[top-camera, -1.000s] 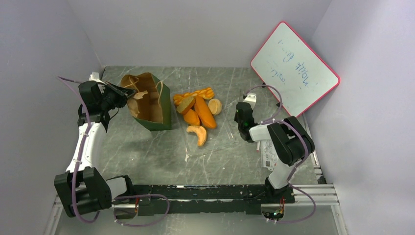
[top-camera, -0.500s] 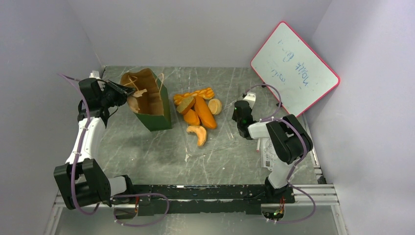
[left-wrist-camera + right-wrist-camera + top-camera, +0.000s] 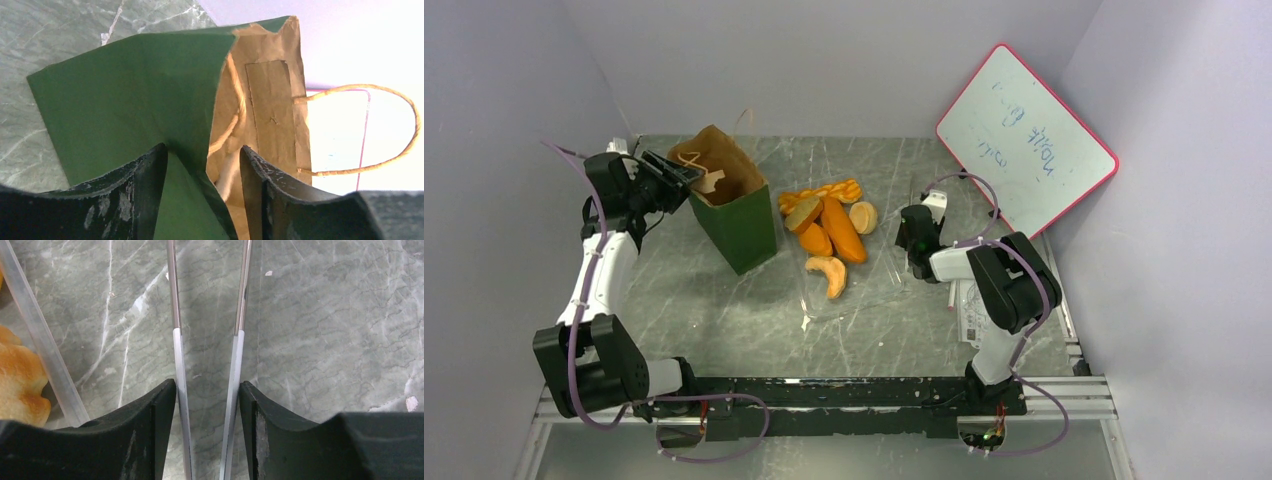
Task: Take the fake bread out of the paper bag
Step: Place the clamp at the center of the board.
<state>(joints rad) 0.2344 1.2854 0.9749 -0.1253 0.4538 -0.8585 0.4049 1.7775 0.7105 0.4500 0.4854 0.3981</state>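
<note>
The paper bag (image 3: 739, 225), dark green outside and brown inside, stands upright at the back left with its mouth open. My left gripper (image 3: 682, 180) is at its left rim. In the left wrist view the bag (image 3: 125, 100) has a fold of its wall between my left gripper's (image 3: 202, 152) parted jaws, unpinched. A pale shape shows inside; I cannot tell what it is. The fake bread (image 3: 829, 225) lies in a pile on the table right of the bag, with a croissant (image 3: 829, 275) nearest. My right gripper (image 3: 207, 385) holds the metal tongs (image 3: 175, 315), both arms against its fingers.
A red-framed whiteboard (image 3: 1027, 140) leans on the right wall. A clear strip (image 3: 40, 340) lies beside a bread piece (image 3: 17, 385) left of the tongs. A printed label (image 3: 969, 320) lies by the right arm. Grey walls enclose the marbled table (image 3: 754, 320).
My left jaws have opened off the bag's rim, and the bag has swung more upright. My right jaws have widened, with the tongs' arms spreading apart between them.
</note>
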